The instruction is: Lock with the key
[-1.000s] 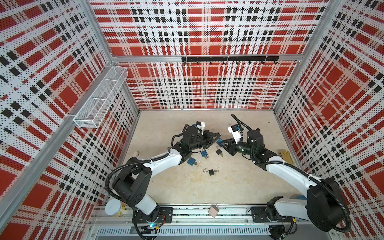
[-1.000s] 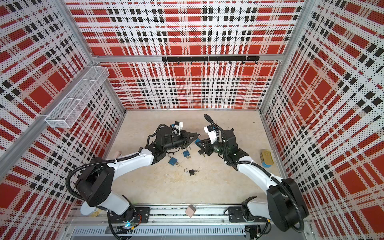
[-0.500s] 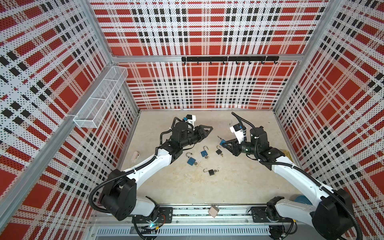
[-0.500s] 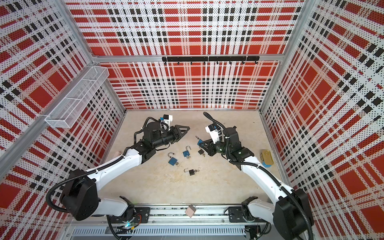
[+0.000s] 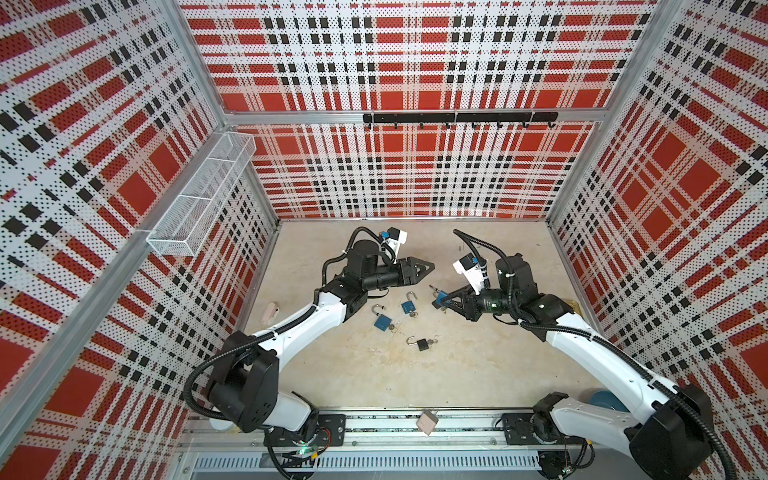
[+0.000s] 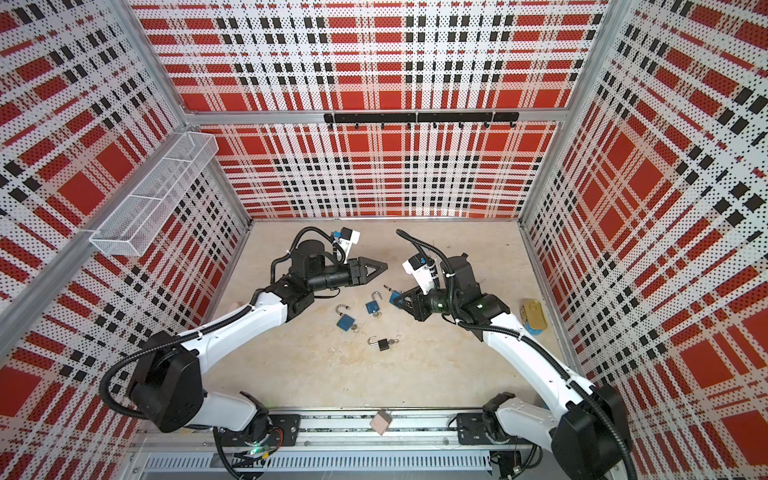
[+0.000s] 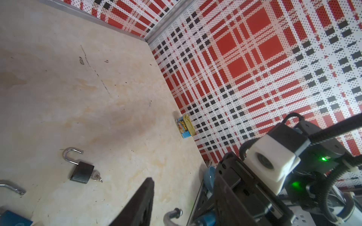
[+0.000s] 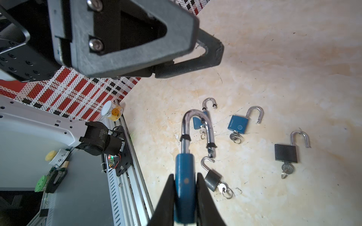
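beige floor [image 5: 457, 374] | right pincer [image 8: 185, 177] clamps blue padlock [image 8: 184, 166] | left pincer [image 5: 429, 266] parted

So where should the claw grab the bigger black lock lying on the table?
By its flat black body, coming straight down from above. The bigger black lock lies flat on the table, with the open shackle sticking out one end and the key out the other. That leaves its two side edges free, so pinching across those looks safest.
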{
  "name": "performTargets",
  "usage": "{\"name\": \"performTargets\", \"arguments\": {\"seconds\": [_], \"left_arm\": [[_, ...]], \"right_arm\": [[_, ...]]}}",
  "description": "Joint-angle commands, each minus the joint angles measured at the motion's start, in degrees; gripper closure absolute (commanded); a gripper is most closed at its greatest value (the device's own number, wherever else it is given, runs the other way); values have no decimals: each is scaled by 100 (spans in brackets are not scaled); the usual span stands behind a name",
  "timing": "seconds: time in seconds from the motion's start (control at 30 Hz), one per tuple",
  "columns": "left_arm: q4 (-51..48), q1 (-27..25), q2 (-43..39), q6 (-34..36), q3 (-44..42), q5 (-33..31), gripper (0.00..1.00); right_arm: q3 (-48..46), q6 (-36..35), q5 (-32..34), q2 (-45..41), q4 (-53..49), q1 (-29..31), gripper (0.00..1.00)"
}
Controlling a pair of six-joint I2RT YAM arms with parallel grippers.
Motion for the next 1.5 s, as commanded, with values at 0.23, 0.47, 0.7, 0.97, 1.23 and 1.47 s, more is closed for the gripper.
{"name": "performTargets", "arguments": {"seconds": [0.23, 0.47, 0.7, 0.97, 1.23, 1.47], "left_arm": [[849, -4, 78, -196, -240, 971, 44], [850, -84, 236, -152, -300, 1000, 44], [861, -132, 286, -159, -319, 1103, 46], [866, -146, 250, -187, -405, 1186, 52], [862, -119, 219, -202, -485, 1222, 56], [865, -79, 152, -206, -540, 1276, 57]], "right_arm": [[252, -101, -92, -133, 126, 11, 100], [285, -32, -199, -122, 210, 11, 100], [291, -34, -158, -141, 203, 16, 100], [316, -75, 1, -119, 182, 15, 100], [361, -92, 83, -120, 176, 16, 100], [403, -111, 130, -74, 158, 16, 100]]}}
